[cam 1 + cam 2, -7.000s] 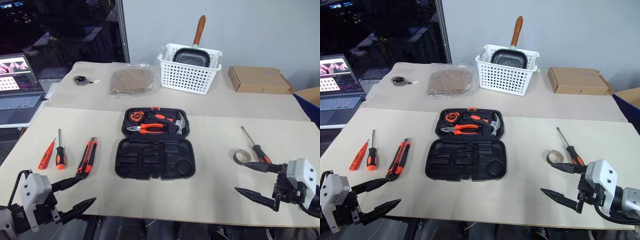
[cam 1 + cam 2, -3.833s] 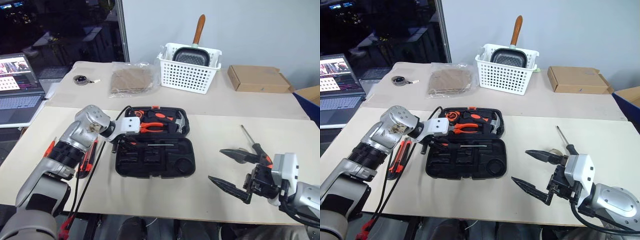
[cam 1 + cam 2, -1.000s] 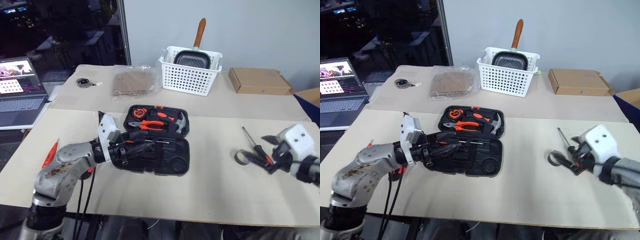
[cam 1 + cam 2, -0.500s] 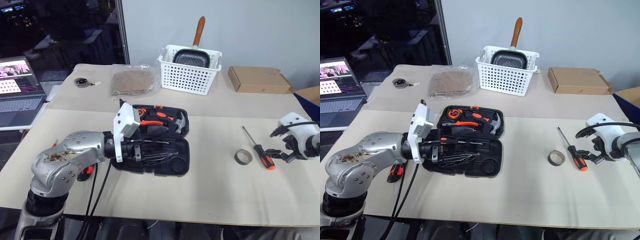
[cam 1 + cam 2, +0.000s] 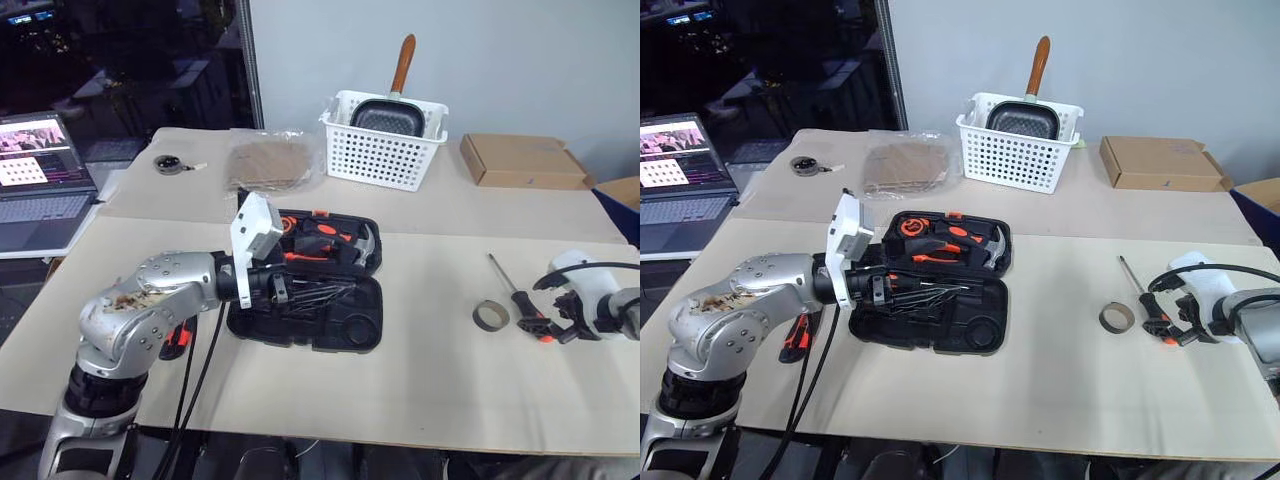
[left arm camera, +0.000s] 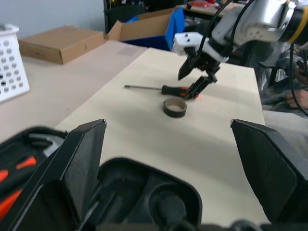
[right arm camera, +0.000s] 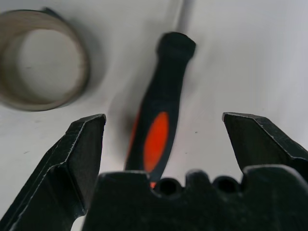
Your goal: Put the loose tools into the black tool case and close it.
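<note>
- Straddling the long-shafted black-and-orange screwdriver (image 7: 161, 120) at the counter's (image 5: 420, 380) right, the right hand (image 5: 1168, 322) hangs unclenched, nothing grasped; closing on the handle looks next.
- Left hand (image 5: 300, 292), released, hovers over the flat black plastic tool case (image 5: 345, 330), centre, lying unlatched.

two grippers (image 5: 300, 290) (image 5: 545, 322), one open tool case (image 5: 330, 325), one long-shafted screwdriver (image 5: 512, 297), one tape roll (image 5: 490, 316), one white basket (image 5: 385, 150), one cardboard box (image 5: 520, 160) and one laptop (image 5: 40, 190) are showing.

Even bright light; wrist close-up blurred
</note>
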Available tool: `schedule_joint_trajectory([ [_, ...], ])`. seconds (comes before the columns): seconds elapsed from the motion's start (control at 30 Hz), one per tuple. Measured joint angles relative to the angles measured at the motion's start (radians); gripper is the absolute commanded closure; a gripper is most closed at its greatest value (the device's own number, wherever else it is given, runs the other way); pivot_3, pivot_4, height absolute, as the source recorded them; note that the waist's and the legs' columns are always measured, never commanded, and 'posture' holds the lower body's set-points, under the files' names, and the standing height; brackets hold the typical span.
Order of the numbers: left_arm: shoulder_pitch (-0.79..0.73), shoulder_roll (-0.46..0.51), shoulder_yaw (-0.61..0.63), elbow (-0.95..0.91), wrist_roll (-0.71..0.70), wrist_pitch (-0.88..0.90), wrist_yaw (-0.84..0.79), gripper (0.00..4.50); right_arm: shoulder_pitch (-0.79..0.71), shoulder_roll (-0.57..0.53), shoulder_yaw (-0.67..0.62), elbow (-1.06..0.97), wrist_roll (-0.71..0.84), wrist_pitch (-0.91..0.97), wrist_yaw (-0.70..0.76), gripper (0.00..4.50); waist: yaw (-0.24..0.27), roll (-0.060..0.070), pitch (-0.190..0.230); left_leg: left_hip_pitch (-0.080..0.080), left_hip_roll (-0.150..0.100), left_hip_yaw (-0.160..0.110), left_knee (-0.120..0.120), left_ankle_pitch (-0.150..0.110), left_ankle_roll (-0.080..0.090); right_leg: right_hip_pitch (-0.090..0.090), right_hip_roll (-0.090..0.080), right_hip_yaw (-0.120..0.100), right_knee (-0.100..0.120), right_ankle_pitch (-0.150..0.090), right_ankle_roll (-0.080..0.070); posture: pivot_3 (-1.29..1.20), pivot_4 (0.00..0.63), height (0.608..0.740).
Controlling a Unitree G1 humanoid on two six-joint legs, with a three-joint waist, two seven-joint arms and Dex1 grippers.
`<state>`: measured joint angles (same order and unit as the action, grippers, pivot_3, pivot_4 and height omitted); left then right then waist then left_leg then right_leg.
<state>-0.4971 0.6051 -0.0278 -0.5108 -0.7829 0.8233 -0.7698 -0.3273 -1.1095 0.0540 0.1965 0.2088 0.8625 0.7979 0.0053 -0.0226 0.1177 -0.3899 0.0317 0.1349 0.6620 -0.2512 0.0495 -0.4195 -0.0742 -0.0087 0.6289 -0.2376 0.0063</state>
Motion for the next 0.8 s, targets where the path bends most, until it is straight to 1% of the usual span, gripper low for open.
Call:
schedule_joint_trajectory([
  [0.03,-0.001,-0.001,0.0,0.007,0.004,-0.007,-0.001,0.05,-0.018,0.013,0.004,0.012,-0.009,0.0,-0.005,0.0,-0.005,0.0,0.0,0.0,0.0,0.0,0.0,0.0,-0.001,0.001,0.001,0.0,0.0,0.0,0.0,0.0,0.15,0.74],
  [0.1,-0.001,-0.004,0.0,0.011,0.007,-0.012,-0.002,0.0,-0.027,0.022,0.006,0.02,-0.016,0.0,-0.006,0.5,-0.008,0.0,0.0,0.001,0.0,0.0,0.0,0.001,-0.001,0.001,0.0,0.0,0.0,0.0,0.0,0.0,0.15,0.74],
  [0.13,-0.001,-0.004,0.0,0.013,0.009,-0.013,-0.002,0.0,-0.042,0.033,0.009,0.031,-0.021,0.003,-0.007,0.69,-0.011,-0.001,0.0,0.001,0.0,0.0,0.0,0.001,-0.001,0.002,0.0,0.0,0.0,0.0,0.0,0.0,0.15,0.74],
  [0.23,-0.001,-0.007,0.0,0.013,0.013,-0.014,0.002,0.0,-0.063,0.06,0.01,0.046,-0.03,0.019,-0.012,1.77,-0.015,-0.001,0.0,0.002,0.0,0.0,0.0,0.001,-0.001,0.003,0.0,0.0,0.0,0.001,0.001,0.0,0.15,0.74],
  [0.3,0.002,-0.008,0.001,0.013,0.013,-0.014,0.006,0.0,-0.065,0.064,0.01,0.051,-0.032,0.021,-0.012,2.26,-0.015,-0.001,0.0,0.004,0.0,0.0,0.0,0.001,-0.001,0.005,0.0,0.0,0.0,0.001,0.001,0.0,0.15,0.74],
  [0.33,0.008,-0.008,0.002,0.013,0.013,-0.014,0.008,0.0,-0.065,0.066,0.01,0.052,-0.032,0.021,-0.012,2.75,-0.015,-0.001,0.0,0.005,0.0,0.0,0.0,0.0,-0.001,0.006,0.0,0.0,0.0,0.001,0.001,0.0,0.15,0.74],
  [0.37,0.012,-0.008,0.003,0.013,0.014,-0.015,0.01,0.0,-0.065,0.067,0.01,0.055,-0.034,0.021,-0.014,2.99,-0.015,-0.001,0.0,0.005,0.0,0.0,0.0,0.0,0.0,0.006,-0.001,0.0,0.0,0.001,0.001,0.0,0.15,0.74],
  [0.4,0.018,-0.009,0.004,0.013,0.013,-0.016,0.012,0.0,-0.061,0.067,0.006,0.055,-0.038,0.021,-0.017,3.4,-0.015,-0.001,0.0,0.005,0.0,0.0,0.0,0.0,0.0,0.006,-0.001,0.0,-0.001,0.001,0.001,0.0,0.15,0.74],
  [0.47,0.035,-0.014,0.007,0.01,0.013,-0.019,0.014,0.0,-0.035,0.067,-0.021,0.036,-0.036,0.022,-0.024,3.49,-0.012,-0.001,0.0,0.005,0.0,-0.001,0.0,0.0,0.0,0.007,-0.001,-0.001,-0.001,0.001,0.001,0.0,0.15,0.74],
  [0.57,0.073,-0.013,0.013,0.004,0.017,-0.045,0.013,0.0,0.051,0.067,-0.11,-0.051,-0.008,0.025,-0.038,3.49,-0.005,0.0,0.001,0.002,0.0,-0.001,0.0,0.0,-0.001,0.004,-0.001,-0.001,-0.001,0.001,0.001,0.0,0.15,0.74],
  [0.63,0.099,-0.008,0.026,-0.008,0.037,-0.08,0.012,0.0,0.1,0.082,-0.201,-0.19,0.044,0.035,-0.03,3.5,-0.006,0.002,0.001,-0.001,0.0,0.0,0.0,0.002,-0.004,0.0,-0.001,0.0,0.0,0.001,0.001,0.0,0.15,0.74],
  [0.67,0.125,-0.005,0.039,-0.02,0.047,-0.101,0.012,0.0,0.105,0.108,-0.257,-0.279,0.096,0.051,-0.016,3.5,-0.013,0.002,0.001,0.0,0.001,0.0,0.0,0.003,-0.005,-0.001,0.0,0.002,0.0,0.001,0.001,0.0,0.15,0.74],
  [0.7,0.153,-0.011,0.056,-0.028,0.043,-0.118,0.011,0.0,0.101,0.123,-0.286,-0.364,0.142,0.065,-0.002,3.5,-0.018,0.002,0.001,0.0,0.002,0.0,0.0,0.002,-0.004,-0.001,0.0,0.003,0.001,0.001,0.001,0.0,0.15,0.74],
  [0.73,0.192,-0.007,0.076,-0.04,0.041,-0.138,0.003,0.0,0.074,0.129,-0.285,-0.448,0.189,0.082,0.012,3.5,-0.026,0.003,0.002,0.001,0.003,0.0,-0.001,0.002,-0.003,-0.001,0.001,0.004,0.001,0.001,0.001,0.0,0.15,0.74],
  [0.8,0.263,0.031,0.113,-0.062,0.032,-0.154,-0.036,0.0,-0.008,0.135,-0.246,-0.562,0.243,0.11,0.036,3.5,-0.033,0.002,0.004,0.002,0.003,-0.001,-0.001,0.001,-0.003,-0.001,0.002,0.003,0.001,0.002,0.0,0.0,0.15,0.74],
])
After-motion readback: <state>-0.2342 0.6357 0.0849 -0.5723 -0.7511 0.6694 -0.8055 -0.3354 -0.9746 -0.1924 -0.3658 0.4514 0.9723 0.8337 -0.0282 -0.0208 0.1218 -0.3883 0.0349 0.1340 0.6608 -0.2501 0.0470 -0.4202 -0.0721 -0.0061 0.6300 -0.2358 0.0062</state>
